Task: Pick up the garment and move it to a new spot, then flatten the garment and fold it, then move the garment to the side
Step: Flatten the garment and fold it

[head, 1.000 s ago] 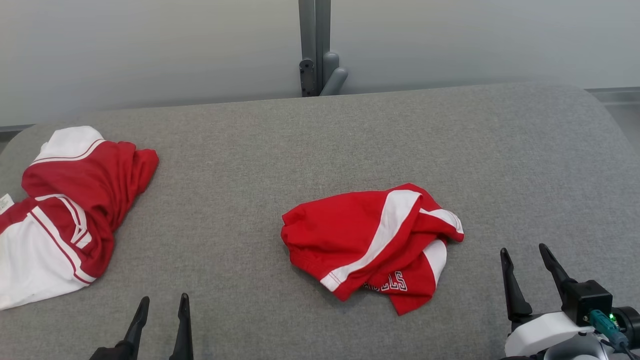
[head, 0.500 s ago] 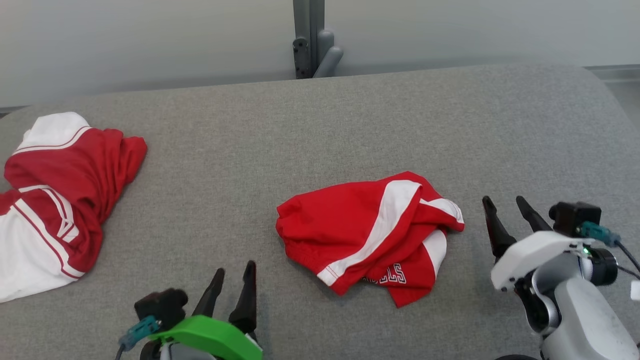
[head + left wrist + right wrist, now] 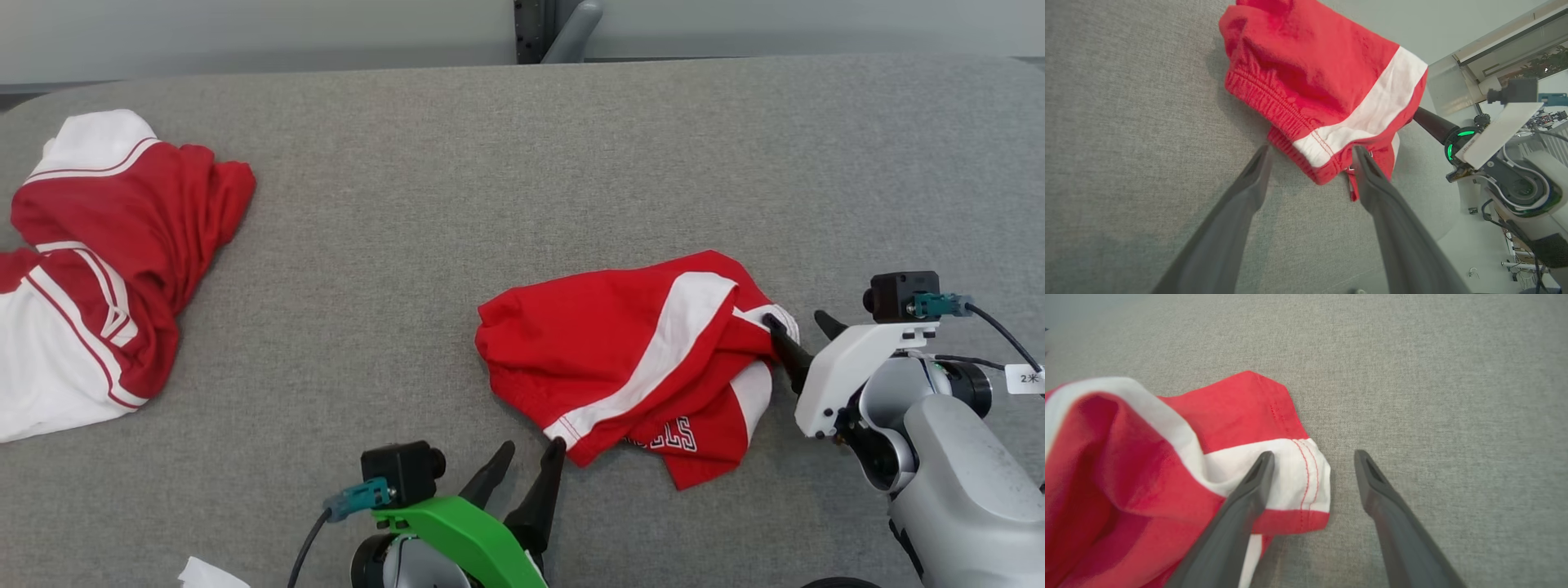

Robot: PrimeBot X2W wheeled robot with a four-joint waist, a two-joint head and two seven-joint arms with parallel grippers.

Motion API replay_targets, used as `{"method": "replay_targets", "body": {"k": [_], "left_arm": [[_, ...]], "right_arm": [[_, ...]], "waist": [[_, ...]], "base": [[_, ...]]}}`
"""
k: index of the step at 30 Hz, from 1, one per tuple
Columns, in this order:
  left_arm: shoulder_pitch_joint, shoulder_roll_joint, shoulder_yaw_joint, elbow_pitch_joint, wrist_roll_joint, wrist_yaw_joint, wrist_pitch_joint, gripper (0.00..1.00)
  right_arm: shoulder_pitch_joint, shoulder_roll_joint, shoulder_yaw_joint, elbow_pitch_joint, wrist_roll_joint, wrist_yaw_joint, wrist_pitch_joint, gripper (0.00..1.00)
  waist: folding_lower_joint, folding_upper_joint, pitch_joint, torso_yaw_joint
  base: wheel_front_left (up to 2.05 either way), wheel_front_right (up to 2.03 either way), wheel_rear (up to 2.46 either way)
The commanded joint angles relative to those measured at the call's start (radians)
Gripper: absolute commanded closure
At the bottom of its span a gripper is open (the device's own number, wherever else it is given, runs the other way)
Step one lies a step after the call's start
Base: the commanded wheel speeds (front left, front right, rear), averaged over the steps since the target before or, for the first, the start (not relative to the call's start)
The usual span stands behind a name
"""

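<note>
Presently left gripper (image 3: 532,446) and right gripper (image 3: 794,318) meet the red garment's (image 3: 608,359) edges; both jaws apart.

White-outlined block lettering (image 3: 663,434) runs along a lower fold of the red garment (image 3: 604,351) in the head view. It lies upright to the camera, and only the last letters, roughly "ELS", can be made out; the start is tucked under the cloth. In the left wrist view a sliver of the same print shows at the hem, too small to read. A small white tag (image 3: 1030,378) on the black cable (image 3: 1000,331) reads "2米".
</note>
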State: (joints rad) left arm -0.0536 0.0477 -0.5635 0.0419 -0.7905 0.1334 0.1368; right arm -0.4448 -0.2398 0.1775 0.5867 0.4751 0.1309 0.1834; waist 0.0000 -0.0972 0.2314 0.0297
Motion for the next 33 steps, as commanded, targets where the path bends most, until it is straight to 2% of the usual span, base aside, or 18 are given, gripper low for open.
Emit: {"method": "replay_targets", "body": {"k": [1,5,10,11,13,17,20,27,32,33], "left_arm": [[-0.017,0.006,-0.005,0.008,0.012,-0.001,0.001,0.00],[-0.019,0.005,-0.033,0.018,-0.029,-0.008,-0.004,0.00],[-0.036,0.005,-0.050,0.050,-0.053,0.004,-0.021,0.00],[-0.040,0.005,-0.056,0.053,-0.064,0.001,-0.022,0.00],[-0.048,0.005,-0.063,0.061,-0.074,0.002,-0.025,0.00],[-0.064,0.005,-0.076,0.084,-0.097,0.006,-0.036,0.00],[-0.077,0.005,-0.090,0.095,-0.116,0.006,-0.045,0.00],[-0.096,0.005,-0.109,0.111,-0.158,0.008,-0.068,0.00],[-0.104,0.005,-0.112,0.148,-0.182,0.016,-0.079,0.00],[-0.106,0.005,-0.112,0.154,-0.184,0.016,-0.080,0.00]], "right_arm": [[-0.006,-0.007,0.008,0.008,0.009,0.000,-0.007,0.00],[-0.009,-0.016,0.042,0.024,0.033,0.000,-0.011,0.00],[-0.012,-0.020,0.078,0.036,0.053,0.000,-0.022,0.00],[-0.014,-0.022,0.087,0.037,0.055,0.000,-0.023,0.03],[-0.016,-0.026,0.101,0.038,0.064,0.000,-0.026,0.15],[-0.013,-0.034,0.125,0.043,0.083,0.000,-0.026,0.52],[-0.011,-0.039,0.140,0.052,0.099,0.000,-0.026,0.62],[-0.020,-0.044,0.156,0.072,0.115,0.000,-0.040,0.67],[-0.024,-0.046,0.172,0.083,0.127,0.000,-0.050,0.84],[-0.025,-0.047,0.174,0.084,0.130,0.000,-0.053,0.83]], "waist": [[0.0000,-0.0002,0.014,0.016],[0.0000,-0.0002,0.013,0.022],[0.0000,-0.0002,0.010,0.020],[0.0000,-0.0002,0.010,0.019],[0.0000,-0.0002,0.008,0.016],[0.0000,-0.0002,0.006,0.011],[0.0000,-0.0002,0.004,0.007],[0.0000,-0.0002,0.000,0.003],[0.0000,-0.0002,-0.005,-0.001],[0.0000,-0.0002,-0.004,-0.001]], "base": [[0.00,0.00,0.00],[0.00,0.00,0.00],[0.00,0.00,0.00],[0.00,0.00,0.00],[0.00,0.00,0.00],[0.00,0.00,0.00],[0.00,0.00,0.00],[0.00,0.00,0.00],[0.00,0.00,0.00],[0.00,0.00,0.00]]}}
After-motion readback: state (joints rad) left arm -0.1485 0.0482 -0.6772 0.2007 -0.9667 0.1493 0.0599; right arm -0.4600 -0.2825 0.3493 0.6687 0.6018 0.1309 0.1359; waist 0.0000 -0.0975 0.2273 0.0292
